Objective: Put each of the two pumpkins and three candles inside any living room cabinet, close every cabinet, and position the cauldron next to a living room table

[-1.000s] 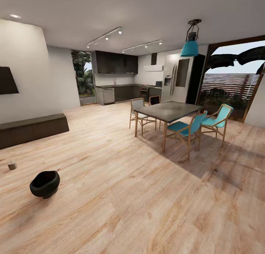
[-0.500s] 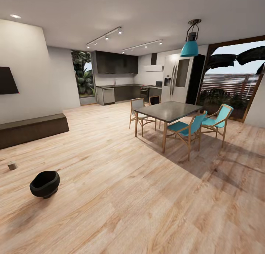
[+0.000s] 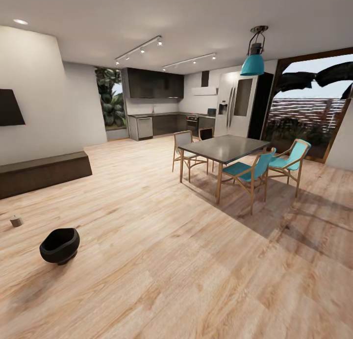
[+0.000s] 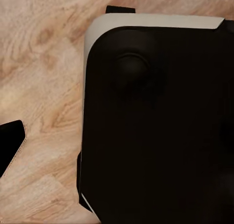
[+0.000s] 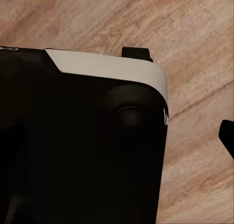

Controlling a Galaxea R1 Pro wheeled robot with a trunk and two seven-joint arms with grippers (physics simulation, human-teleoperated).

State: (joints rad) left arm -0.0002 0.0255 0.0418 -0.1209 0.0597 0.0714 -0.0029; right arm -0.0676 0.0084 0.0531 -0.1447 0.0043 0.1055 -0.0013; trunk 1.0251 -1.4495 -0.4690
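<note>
The cauldron (image 3: 60,245) sits on the floor (image 3: 171,260) to the robot's left, nearer its left claw, with one candle (image 3: 16,221) just beyond and the cabinet (image 3: 44,172) further that way. Whether either claw is released or clenched, I cannot tell.

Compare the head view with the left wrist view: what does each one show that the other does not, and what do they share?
Head view: the cauldron on the floor, one candle beyond it, the low dark cabinet by the wall, and the dining table with chairs. Left wrist view: a large black body with a white edge, seen from close, probably part of the robot. Both share the light wooden floor.
</note>
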